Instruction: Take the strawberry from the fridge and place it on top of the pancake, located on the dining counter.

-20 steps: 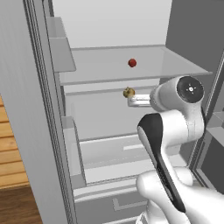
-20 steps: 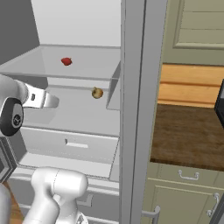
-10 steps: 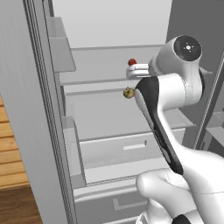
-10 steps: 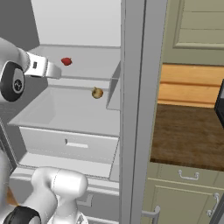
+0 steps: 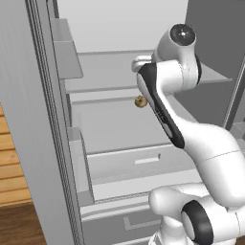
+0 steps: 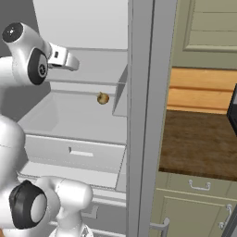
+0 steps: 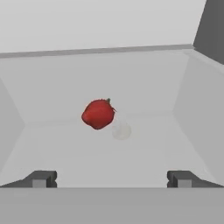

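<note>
Two dark fingertips of the jaws rise at the lower left and lower right of the hand view, set wide apart with nothing between them; the jaws are fully spread and hold nothing. The gripper points into the open fridge.

Beyond the fingertips, in the centre of the hand view slightly left of the midline, the strawberry rests on a white shelf. It is red, with a small dark stem at its upper right. It lies apart from both fingertips, further into the compartment, with a faint round mark on the shelf just beside it at its lower right. The back wall of the fridge fills the upper part of that view.

In the left base view, the white arm rises from the lower right and bends to the upper centre of the frame, where its hand reaches in over the upper shelf. In the right base view the hand sits at the upper left, extended over the same shelf.

One shelf lower, a yellowish-brown round fruit sits near the shelf's back; it appears left of the arm in the left base view and centre-left in the right base view. Below it is a white drawer.

At the right of the right base view, past the fridge's side, a dark brown wooden surface sits above green cabinets.
</note>
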